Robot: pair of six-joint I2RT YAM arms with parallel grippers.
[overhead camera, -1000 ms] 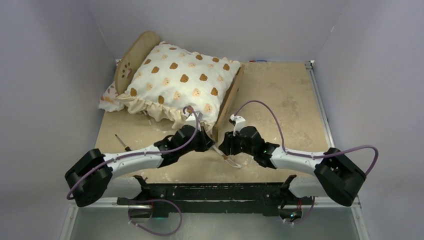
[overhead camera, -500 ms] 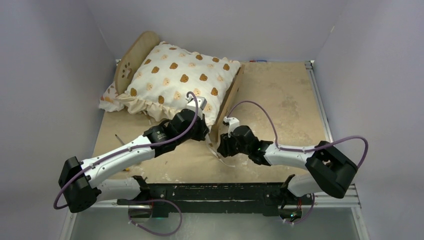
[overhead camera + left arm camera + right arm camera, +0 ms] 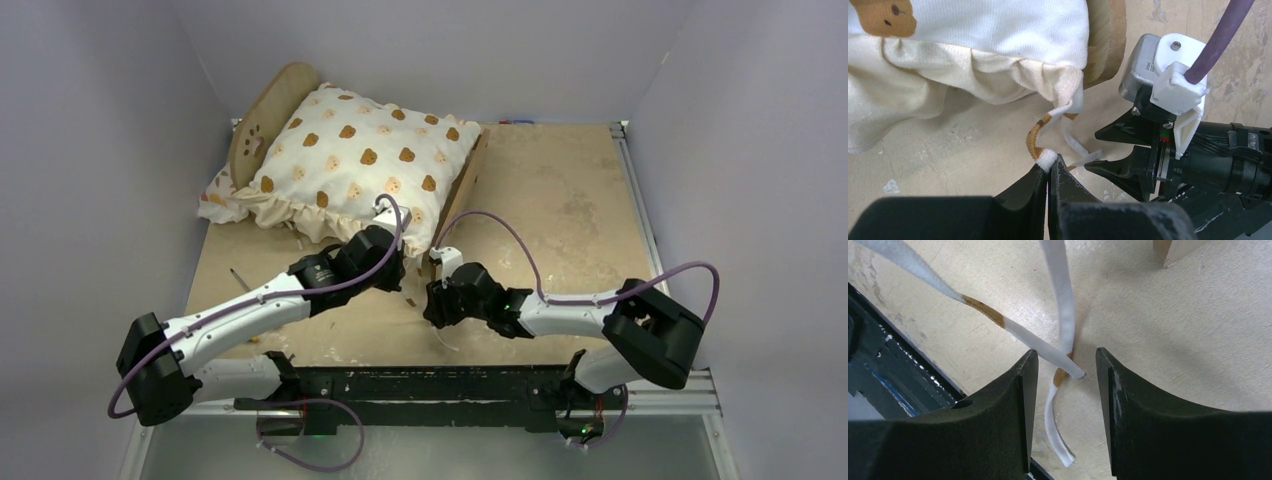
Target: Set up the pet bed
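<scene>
The pet bed has a light-wood headboard (image 3: 270, 108) with a paw cutout and a side rail (image 3: 462, 195). Its striped base is hidden under the cream bear-print cushion (image 3: 360, 155) that lies on it. My left gripper (image 3: 396, 280) is at the cushion's near corner. In the left wrist view it (image 3: 1050, 167) is shut on a white-and-brown tie ribbon (image 3: 1040, 145) that hangs from the cushion's ruffle (image 3: 973, 65). My right gripper (image 3: 432, 302) is open just right of it. Two loose ribbon ends (image 3: 1060, 315) lie between its fingers (image 3: 1018, 400) on the table.
A small floral pillow (image 3: 218, 195) pokes out at the cushion's left. A thin dark rod (image 3: 238, 277) lies on the table left of my left arm. The bed rail's end (image 3: 1173, 247) is just ahead of my right gripper. The black table edge (image 3: 878, 365) is close behind.
My right gripper has moved left and nearer the front edge, over the ribbon ends. My left arm has stretched forward, and its gripper has risen and moved a little left at the cushion's corner.
</scene>
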